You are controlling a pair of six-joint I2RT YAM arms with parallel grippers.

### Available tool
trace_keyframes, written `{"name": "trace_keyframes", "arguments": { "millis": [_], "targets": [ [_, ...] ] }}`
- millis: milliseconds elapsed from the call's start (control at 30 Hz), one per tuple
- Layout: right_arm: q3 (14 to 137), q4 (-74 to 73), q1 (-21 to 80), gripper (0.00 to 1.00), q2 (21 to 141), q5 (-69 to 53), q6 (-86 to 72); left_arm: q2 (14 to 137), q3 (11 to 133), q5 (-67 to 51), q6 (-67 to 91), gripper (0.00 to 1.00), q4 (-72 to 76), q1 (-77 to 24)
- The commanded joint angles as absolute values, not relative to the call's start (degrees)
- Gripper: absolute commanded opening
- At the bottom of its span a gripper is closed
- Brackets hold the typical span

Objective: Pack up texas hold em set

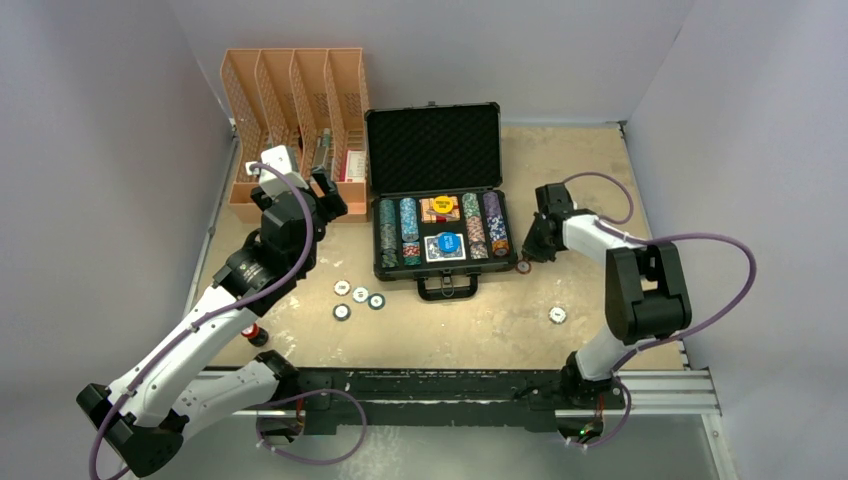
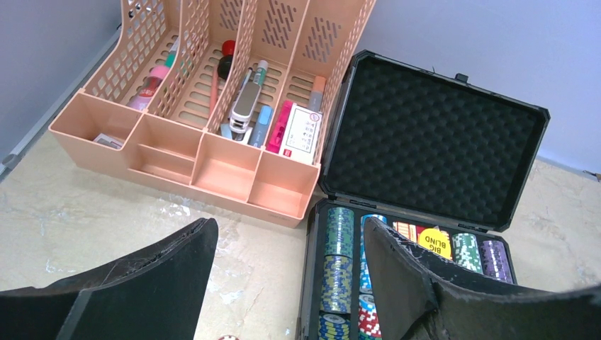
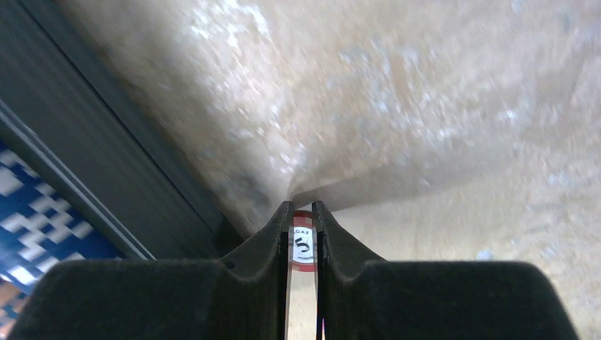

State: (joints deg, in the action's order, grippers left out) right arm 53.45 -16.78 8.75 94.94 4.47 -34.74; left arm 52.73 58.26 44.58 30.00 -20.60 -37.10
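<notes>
Top external: six loose chips on the table; right gripper is empty above a red one, left gripper gapes wide.

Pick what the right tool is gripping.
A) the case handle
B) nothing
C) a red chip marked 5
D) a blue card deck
B: the right wrist view shows the right tool nearly shut on nothing, above a red chip with a 5 on it, beside the case wall.

Six chips outside one open case, one organiser, one bottle, two arms.
</notes>
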Motion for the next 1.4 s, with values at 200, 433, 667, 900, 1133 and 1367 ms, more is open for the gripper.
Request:
{"name": "trace_keyframes", "arguments": {
  "millis": [200,433,667,900,1133,1367],
  "targets": [
    [49.1,-28.1,10.7,0.22,89.7,7.3,-35.6,51.6,58.7,45.2,30.4,0.75,-18.6,-36.3],
    [50.2,-29.5,13.3,0.38,89.8,9.4,-35.5,51.3,58.6,45.2,30.6,0.75,-18.7,-36.4],
    [51.5,-32.4,18.0,0.53,90.9,12.8,-37.4,50.6,58.5,45.1,30.6,0.75,-18.3,-36.0],
    [50.5,-33.7,18.5,0.52,90.7,13.9,-38.7,50.2,58.4,45.3,30.5,0.75,-18.4,-36.0],
    [49.2,-31.7,18.5,0.5,91.1,10.1,-38.7,50.2,58.4,45.3,30.4,0.75,-18.5,-35.9],
    [48.2,-31.5,18.5,0.53,90.0,9.0,-38.8,50.6,58.4,45.1,30.5,0.75,-18.4,-35.9]
  ]
}}
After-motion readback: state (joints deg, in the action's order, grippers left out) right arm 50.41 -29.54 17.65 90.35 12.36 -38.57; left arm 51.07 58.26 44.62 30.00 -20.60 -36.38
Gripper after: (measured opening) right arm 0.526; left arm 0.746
